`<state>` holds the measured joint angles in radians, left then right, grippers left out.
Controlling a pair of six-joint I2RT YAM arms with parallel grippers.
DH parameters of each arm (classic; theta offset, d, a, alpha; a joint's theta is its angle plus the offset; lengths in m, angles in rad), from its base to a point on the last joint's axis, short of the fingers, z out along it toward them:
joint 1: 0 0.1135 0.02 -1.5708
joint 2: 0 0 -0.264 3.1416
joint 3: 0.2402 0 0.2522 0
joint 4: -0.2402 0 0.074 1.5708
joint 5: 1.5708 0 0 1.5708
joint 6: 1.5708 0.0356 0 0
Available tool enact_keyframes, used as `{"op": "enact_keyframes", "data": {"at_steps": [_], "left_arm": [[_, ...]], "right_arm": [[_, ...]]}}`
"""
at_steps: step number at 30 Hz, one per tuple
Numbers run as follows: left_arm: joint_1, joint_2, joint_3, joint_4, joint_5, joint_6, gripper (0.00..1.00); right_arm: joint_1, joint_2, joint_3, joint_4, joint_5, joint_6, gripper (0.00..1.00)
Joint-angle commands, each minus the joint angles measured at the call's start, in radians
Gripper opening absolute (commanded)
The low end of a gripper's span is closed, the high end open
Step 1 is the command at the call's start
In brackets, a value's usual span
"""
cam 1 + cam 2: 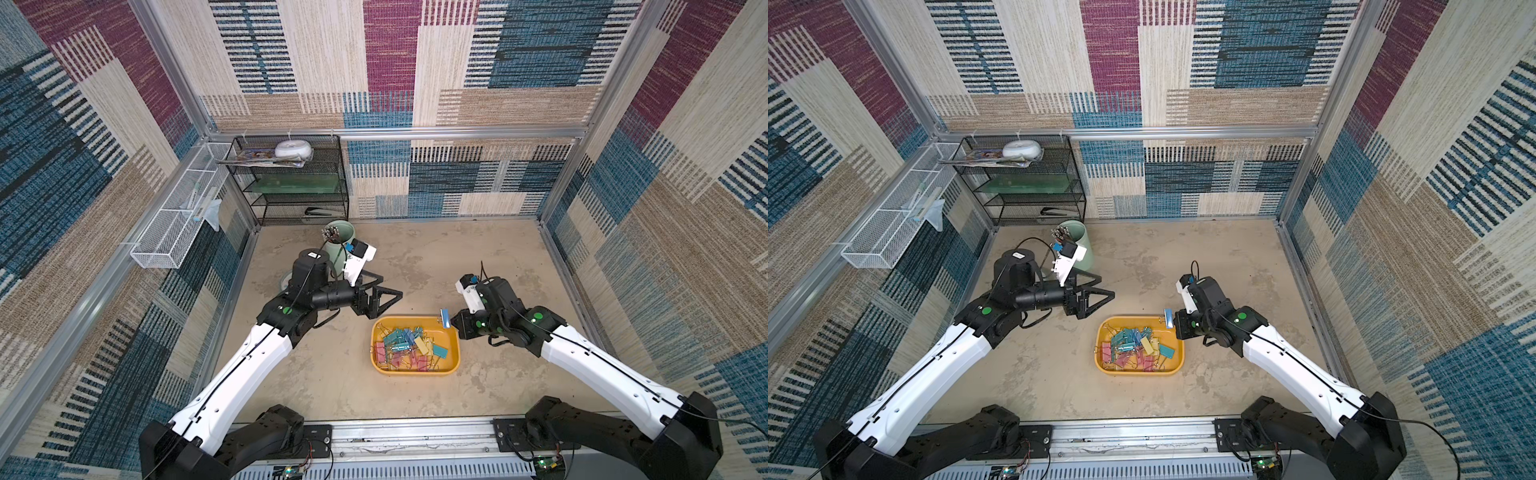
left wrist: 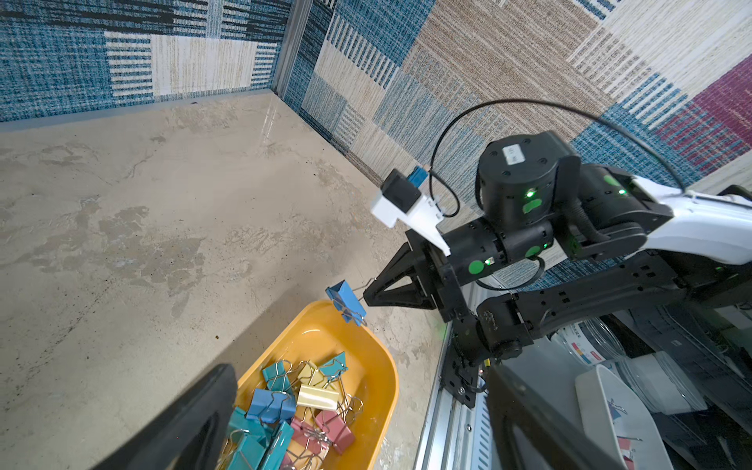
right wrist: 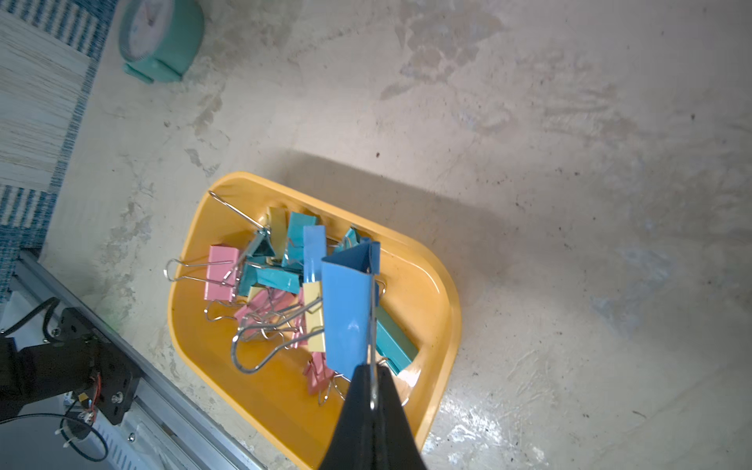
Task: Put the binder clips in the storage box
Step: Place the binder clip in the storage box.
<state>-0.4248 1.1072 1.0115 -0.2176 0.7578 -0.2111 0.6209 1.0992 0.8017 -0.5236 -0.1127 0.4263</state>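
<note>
As the right gripper (image 3: 371, 368) pinched a blue wire-handled binder clip (image 3: 348, 309) over the shallow yellow-orange plastic storage box (image 3: 443, 285), the left gripper (image 1: 1107, 286) gaped; a white motor label (image 2: 513, 154) was unreadably blurred.

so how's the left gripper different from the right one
The left gripper is open and empty; the right gripper is shut on a blue binder clip by its handle. The left gripper hangs clear of the storage box; the right gripper at its rim. Both are black.

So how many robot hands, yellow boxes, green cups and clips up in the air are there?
Robot hands: 2, left hand open, right hand shut on the blue clip
Yellow box: 1
Green cup: 1
Clips in the air: 1, the blue clip
Total: 5
</note>
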Motion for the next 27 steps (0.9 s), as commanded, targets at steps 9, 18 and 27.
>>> {"op": "enact_keyframes", "data": {"at_steps": [9,18,27], "left_arm": [[-0.001,0.005,-0.004,0.025,-0.006,0.008,0.99],[-0.004,0.018,-0.007,0.024,-0.036,0.0,0.99],[-0.103,-0.159,-0.115,-0.089,-0.691,-0.01,0.99]], "right_arm": [[0.025,0.147,-0.064,0.112,0.012,0.116,0.06],[0.025,0.103,-0.026,0.093,0.066,0.111,0.24],[0.016,-0.131,-0.068,0.283,0.529,0.061,0.41]]}}
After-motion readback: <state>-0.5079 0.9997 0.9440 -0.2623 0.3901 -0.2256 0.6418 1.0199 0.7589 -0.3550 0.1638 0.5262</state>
